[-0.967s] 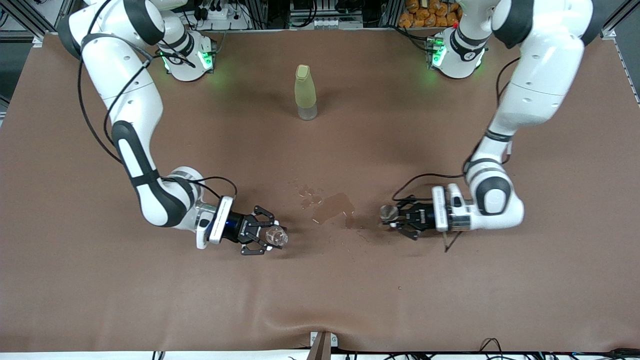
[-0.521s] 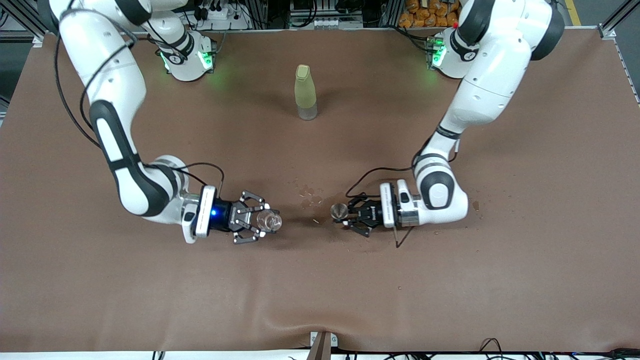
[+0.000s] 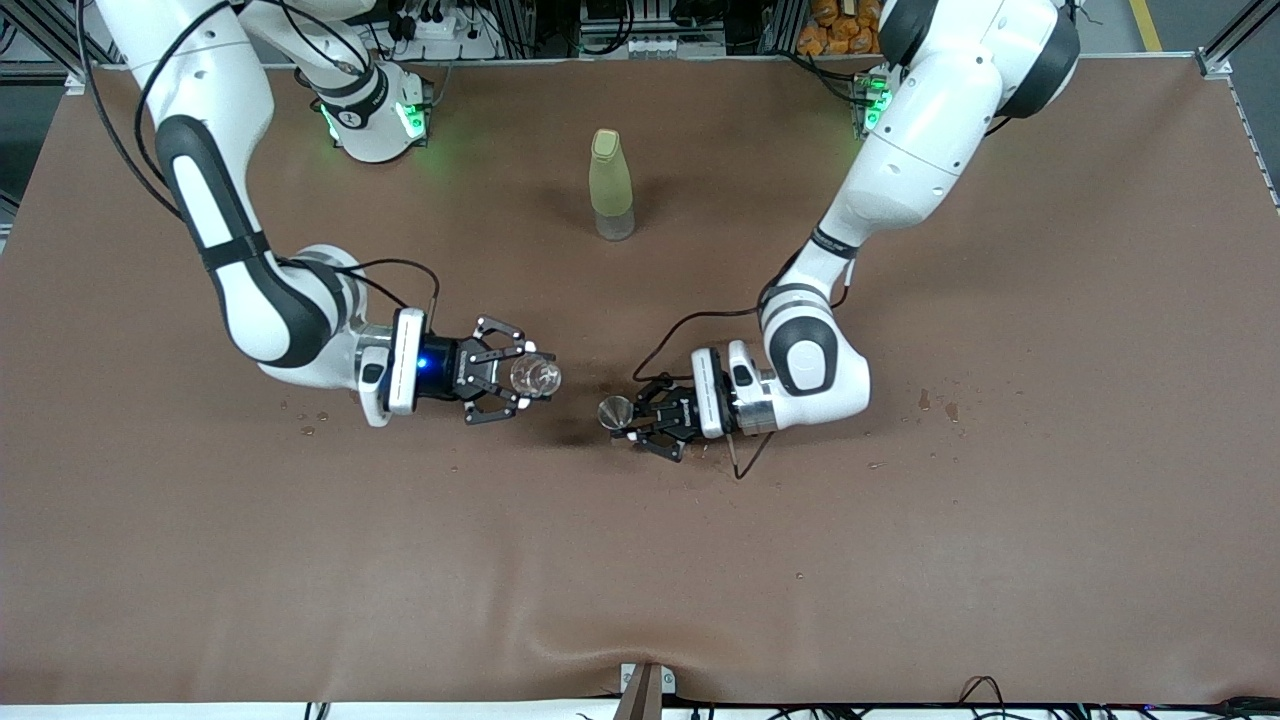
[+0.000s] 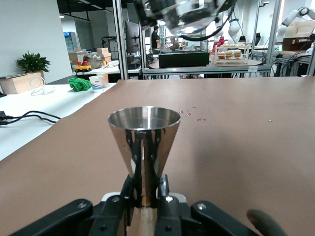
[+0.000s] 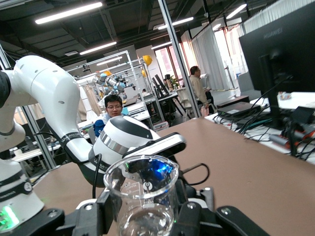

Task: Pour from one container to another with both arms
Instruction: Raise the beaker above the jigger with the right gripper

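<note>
The glass beaker [image 3: 535, 375] sits pinched in the right gripper [image 3: 510, 385], up over the brown table [image 3: 640, 560], facing the metal cup [image 3: 614, 411] clamped in the left gripper [image 3: 645, 425]. The wrist views alone show both vessels upright, mouths up: the cup [image 4: 144, 142] a narrow-waisted cone, the beaker [image 5: 142, 196] marked with measuring lines.

Even bright overhead light; soft shadows under arms; ceiling tubes glare; backgrounds slightly soft.

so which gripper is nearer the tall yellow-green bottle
Left, slightly. The left gripper holds a steel jigger; the right gripper holds a clear glass beaker. Both hang nearer the camera than the tall yellow-green bottle.
</note>
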